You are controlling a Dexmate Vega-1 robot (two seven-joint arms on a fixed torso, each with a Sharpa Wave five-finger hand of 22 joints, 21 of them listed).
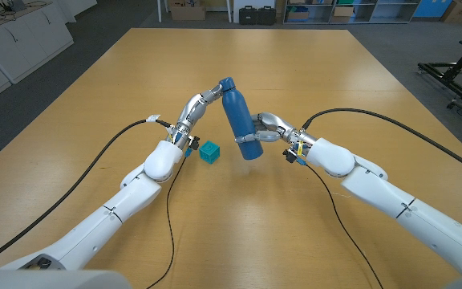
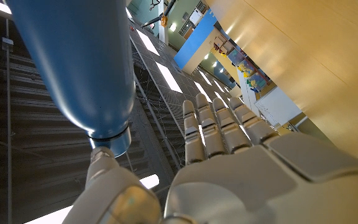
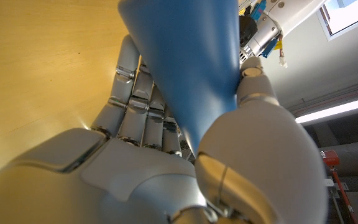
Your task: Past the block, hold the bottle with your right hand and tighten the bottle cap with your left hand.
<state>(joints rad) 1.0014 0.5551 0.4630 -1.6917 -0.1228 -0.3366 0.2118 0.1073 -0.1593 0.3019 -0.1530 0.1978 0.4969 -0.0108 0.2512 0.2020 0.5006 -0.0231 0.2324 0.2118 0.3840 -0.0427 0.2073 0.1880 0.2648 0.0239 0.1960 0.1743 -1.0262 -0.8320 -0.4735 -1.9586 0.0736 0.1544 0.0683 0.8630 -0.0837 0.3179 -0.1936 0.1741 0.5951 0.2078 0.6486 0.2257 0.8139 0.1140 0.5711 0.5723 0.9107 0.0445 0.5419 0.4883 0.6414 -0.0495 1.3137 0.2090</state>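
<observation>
Holding the blue bottle (image 1: 241,123) at centre frame of the head view, lifted off the bench (image 1: 295,72) and tilted with its cap (image 1: 226,83) toward the upper left. Right hand (image 1: 269,128) wrapped around the lower body, fingers (image 3: 135,99) on one side, thumb on the other. Left hand (image 1: 201,103) up at the cap; fingers (image 2: 219,127) look stretched out beside the bottle in the left wrist view, thumb near the cap, yet cannot tell whether actually gripping. Teal block (image 1: 208,151) just below and left of the bottle. Probably rigid, smooth metal, slippery, moderately heavy: best clamped firmly mid-body, with the cap pinched round its rim for twisting.
</observation>
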